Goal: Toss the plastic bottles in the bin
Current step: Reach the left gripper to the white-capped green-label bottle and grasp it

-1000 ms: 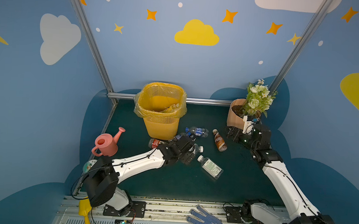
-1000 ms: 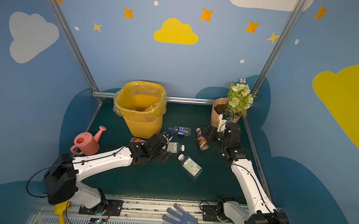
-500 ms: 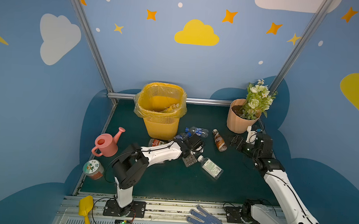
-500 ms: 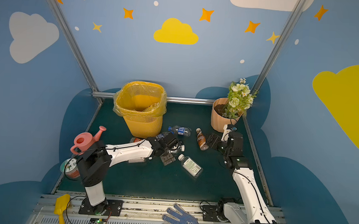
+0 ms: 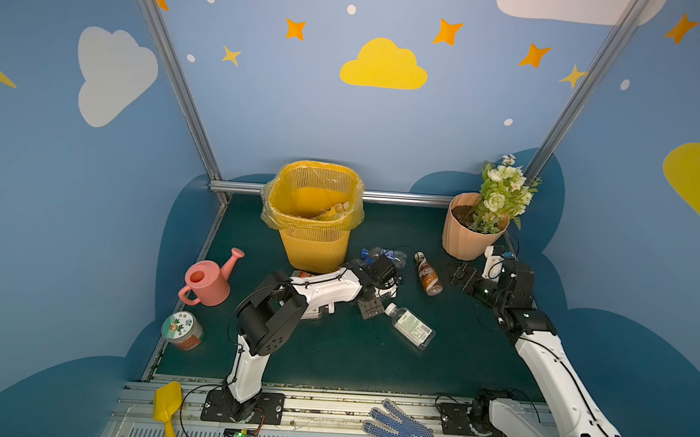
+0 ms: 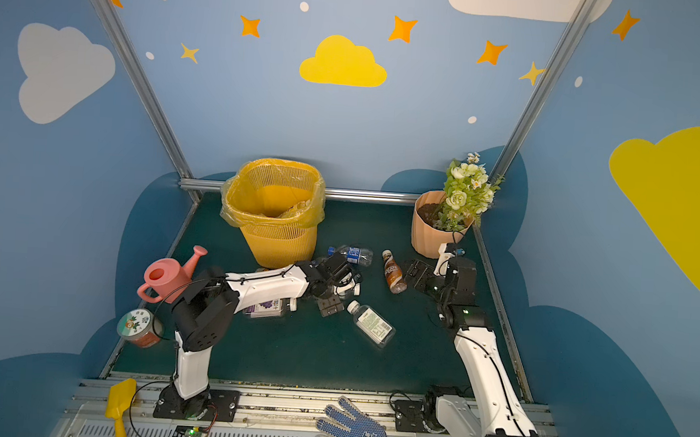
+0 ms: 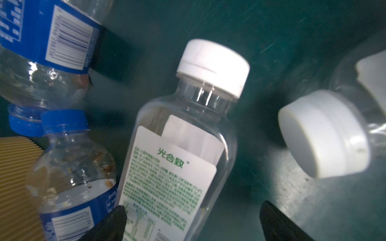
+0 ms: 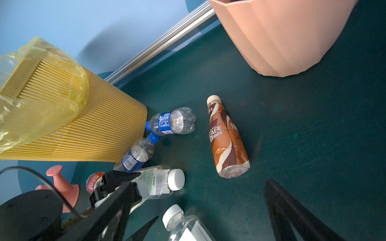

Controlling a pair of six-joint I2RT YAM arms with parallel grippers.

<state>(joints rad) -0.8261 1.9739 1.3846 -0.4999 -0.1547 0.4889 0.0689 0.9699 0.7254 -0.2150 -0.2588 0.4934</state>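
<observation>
In both top views a yellow mesh bin [image 5: 313, 246] [image 6: 276, 244] with a bag liner stands at the back of a dark green counter [image 5: 331, 360] [image 6: 290, 357]. A few bottles show inside it. The left gripper [image 5: 379, 298] [image 6: 337, 297] sits low in front of the bin, its fingers apart on either side of a white-capped bottle [image 5: 390, 290] [image 6: 350, 288]. A second clear bottle [image 5: 410, 327] [image 6: 371, 325] lies just beside it, nearer the front. Blue-labelled bottles [image 5: 383, 255] [image 6: 352, 254] lie at the bin's foot. A brown bottle [image 5: 428, 274] [image 6: 393, 272] lies between them and the right gripper [image 5: 459, 273] [image 6: 416, 270], whose fingers are apart and hold nothing. In a top view a purple-labelled bottle [image 6: 266, 308] lies under the left arm. A peach flower pot [image 5: 459, 238] [image 6: 426, 236] stands at the back right and a pink watering can [image 5: 207, 281] [image 6: 165, 279] at the left.

In the left wrist view the white-capped bottle [image 7: 177, 167] fills the middle, lying between two black fingers [image 7: 112, 225]. One tip is at its label and the other stands clear. The blue-labelled bottles [image 7: 73, 167] lie beside it against the bin's ribbed wall [image 7: 14, 167]. The second clear bottle [image 7: 323, 133] shows its cap on the other side.

In the right wrist view the brown bottle [image 8: 227, 139] lies alone, cap towards the back of the counter. The blue-labelled bottles [image 8: 173, 121] lie neck to neck beside the bin [image 8: 83, 129]. The white-capped bottle [image 8: 160, 181] lies near them. Both of the right fingers [image 8: 292, 212] show at the edge, touching nothing.
</observation>
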